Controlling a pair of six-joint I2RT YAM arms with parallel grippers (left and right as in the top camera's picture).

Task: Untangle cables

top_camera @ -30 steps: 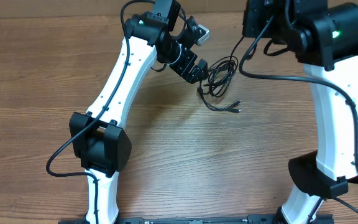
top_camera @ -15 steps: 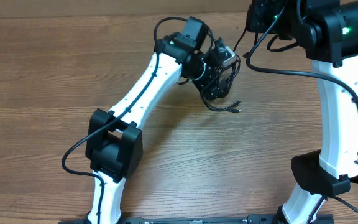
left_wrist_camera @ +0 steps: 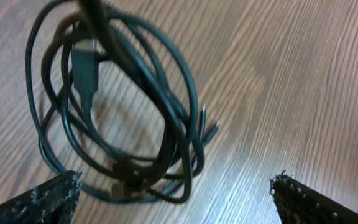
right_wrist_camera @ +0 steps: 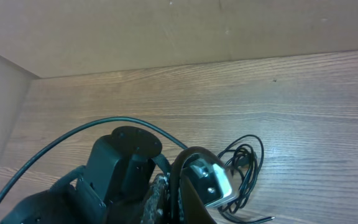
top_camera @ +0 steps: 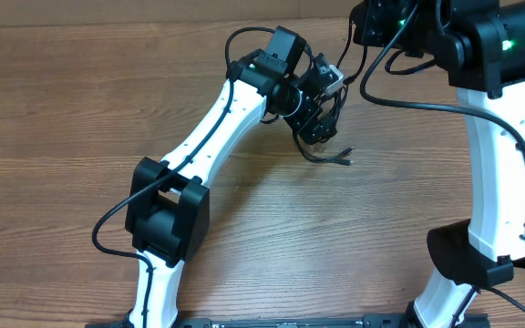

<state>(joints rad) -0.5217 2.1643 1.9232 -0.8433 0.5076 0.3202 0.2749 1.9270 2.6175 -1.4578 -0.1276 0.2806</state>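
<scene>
Cables [left_wrist_camera: 169, 124]: thin black cords bunched in one loose coil, flat on the wood-grain worktop [top_camera: 62, 137]. From overhead the coil [top_camera: 324, 155] sits toward the far side, a little right of centre, mostly hidden under the left arm's wrist. Two short strands trail out of it toward the near right and end in small plugs [top_camera: 344, 160].

Left wrist view: several loops overlap. A flat rectangular plug [left_wrist_camera: 86, 68] lies across the upper left of the coil, and two thin pin-like ends [left_wrist_camera: 207, 127] poke out on its right side. Strands cross thickly along the lower edge.

Left gripper [left_wrist_camera: 179, 202]: jaws spread wide, nothing between them. The coil lies ahead of the gap, nearer the left-hand fingertip. Whether any pad touches a cord, cannot tell. Overhead, this gripper [top_camera: 315, 123] hangs directly over the coil.

Right gripper [right_wrist_camera: 169, 208]: jaws pressed together, a black cord held in them, running down to the coil. Its camera looks across the left arm's wrist toward the coil [right_wrist_camera: 248, 158] on the worktop beyond. Right arm stands at the far right edge, joined to the cables by the cord it holds up.
</scene>
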